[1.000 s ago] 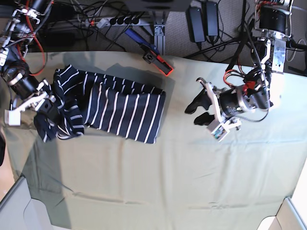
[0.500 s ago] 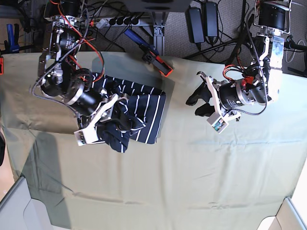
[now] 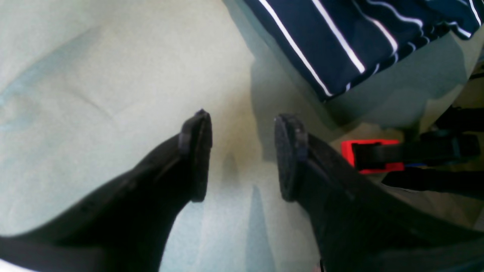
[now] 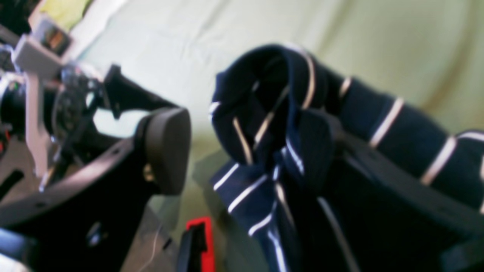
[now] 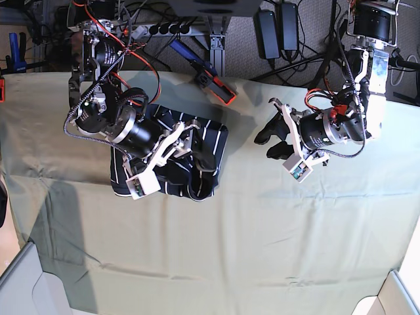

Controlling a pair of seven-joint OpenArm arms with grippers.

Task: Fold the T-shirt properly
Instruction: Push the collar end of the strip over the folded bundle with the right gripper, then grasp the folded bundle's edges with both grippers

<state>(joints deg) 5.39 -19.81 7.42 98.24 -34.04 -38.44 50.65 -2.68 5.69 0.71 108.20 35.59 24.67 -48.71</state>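
The dark navy white-striped T-shirt lies bunched in a compact heap on the left half of the olive cloth. My right gripper hovers right over it. In the right wrist view this gripper stands open, its jaws wide apart, and a fold of T-shirt drapes over the right finger. My left gripper hangs open over bare cloth to the right of the shirt. In the left wrist view the left gripper holds nothing, and the T-shirt's edge lies beyond it.
A red-and-black clamp lies at the table's back edge, close to the shirt's far corner; the clamp also shows beside the left fingers. The olive cloth covers the table. Cables and a power strip sit behind.
My right arm swung from the far left toward the middle, carrying the shirt's left part over onto the rest. Its jaws then opened. The left arm stayed almost still.
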